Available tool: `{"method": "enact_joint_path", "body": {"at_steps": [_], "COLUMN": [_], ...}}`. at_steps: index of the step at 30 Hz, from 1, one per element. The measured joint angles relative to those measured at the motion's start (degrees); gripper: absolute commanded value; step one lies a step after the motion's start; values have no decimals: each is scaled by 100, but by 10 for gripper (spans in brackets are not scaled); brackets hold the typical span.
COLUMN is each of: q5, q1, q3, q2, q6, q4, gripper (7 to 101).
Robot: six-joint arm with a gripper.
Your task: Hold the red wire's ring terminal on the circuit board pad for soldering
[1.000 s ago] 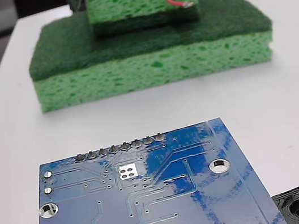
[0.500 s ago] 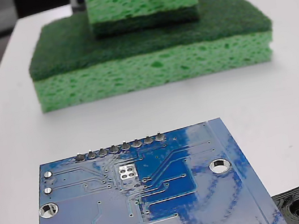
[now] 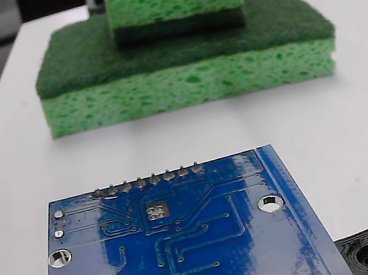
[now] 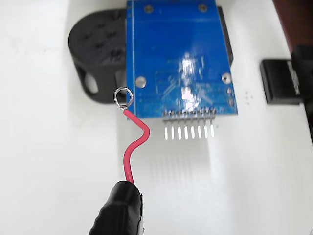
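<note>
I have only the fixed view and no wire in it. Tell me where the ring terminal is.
Observer: In the wrist view the ring terminal overlaps the left edge of the circuit board, beside a mounting hole.
Operator: Place it against the pad.
Observer: The pad is lost in glare there; the ring lies left of the pin row.
Operator: Report the wire.
Observer: The red wire curves up from a black sleeve.

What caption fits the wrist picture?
Red wire with ring hanging by the blue board's edge, not on the pad.
</note>
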Motion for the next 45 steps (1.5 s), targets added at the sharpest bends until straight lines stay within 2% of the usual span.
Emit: {"method": "enact_joint_path", "body": {"at_steps": [12, 24, 45], "q5": [-105, -141, 396], "q1": [343, 308, 79], "q3": [-211, -1274, -1582], "q2": [-1107, -2101, -2760], "q6": [-123, -211, -202], "q4": [-668, -176, -220], "gripper": [1003, 1003, 1003]}}
